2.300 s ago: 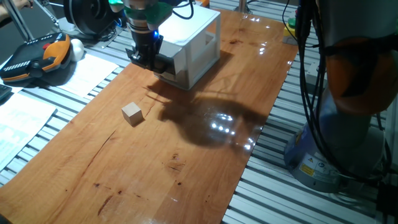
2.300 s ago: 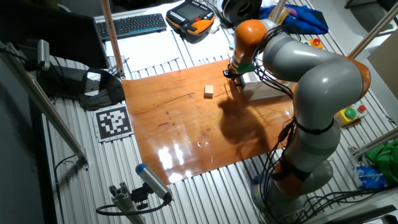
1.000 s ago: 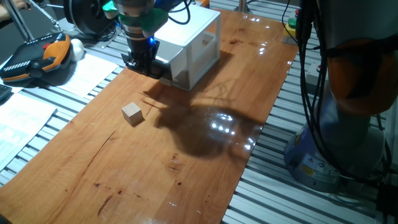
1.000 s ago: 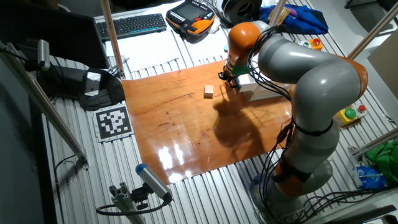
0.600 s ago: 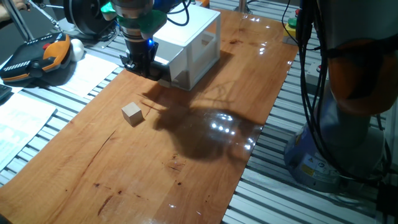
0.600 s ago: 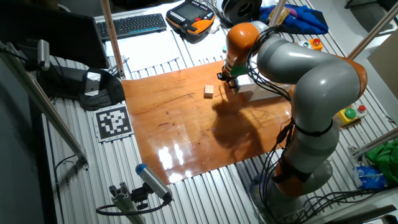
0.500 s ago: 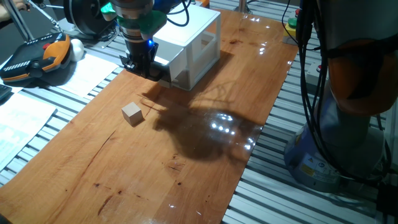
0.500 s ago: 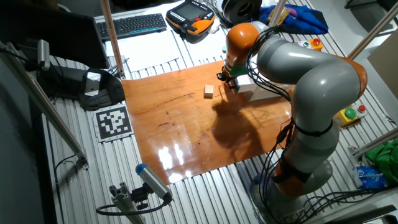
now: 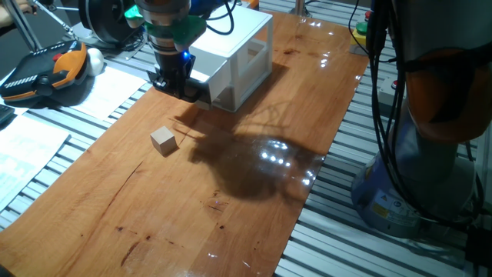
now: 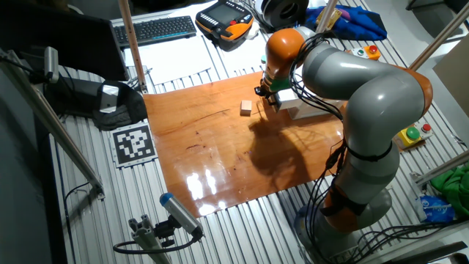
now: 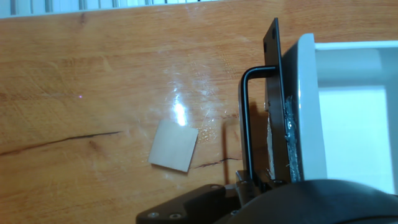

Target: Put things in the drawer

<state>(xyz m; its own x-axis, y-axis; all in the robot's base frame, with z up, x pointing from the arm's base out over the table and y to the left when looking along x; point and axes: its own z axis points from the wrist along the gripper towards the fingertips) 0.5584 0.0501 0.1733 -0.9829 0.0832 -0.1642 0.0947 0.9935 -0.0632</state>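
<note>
One pale beige wooden cube (image 9: 163, 140) lies on the wooden table, left of and in front of the white cabinet (image 9: 240, 42). It also shows in the other fixed view (image 10: 246, 108) and in the hand view (image 11: 173, 145). My gripper (image 9: 175, 83) is high at the cabinet's front, shut around the dark handle bar (image 11: 245, 118) of the upper drawer (image 11: 308, 112). The drawer is pulled partly out and its white tray looks empty. The gripper (image 11: 249, 183) shows only as dark parts at the bottom edge of the hand view.
An orange and black teach pendant (image 9: 46, 69) and papers (image 9: 23, 146) lie off the table's left edge. A keyboard (image 10: 157, 29) and a printed marker (image 10: 133, 143) lie beyond the wooden top. The arm's base (image 9: 430, 154) stands at the right.
My gripper has moved a little to the left, away from the cabinet, with the handle in it, and the upper drawer has slid out with it. The cube has not moved.
</note>
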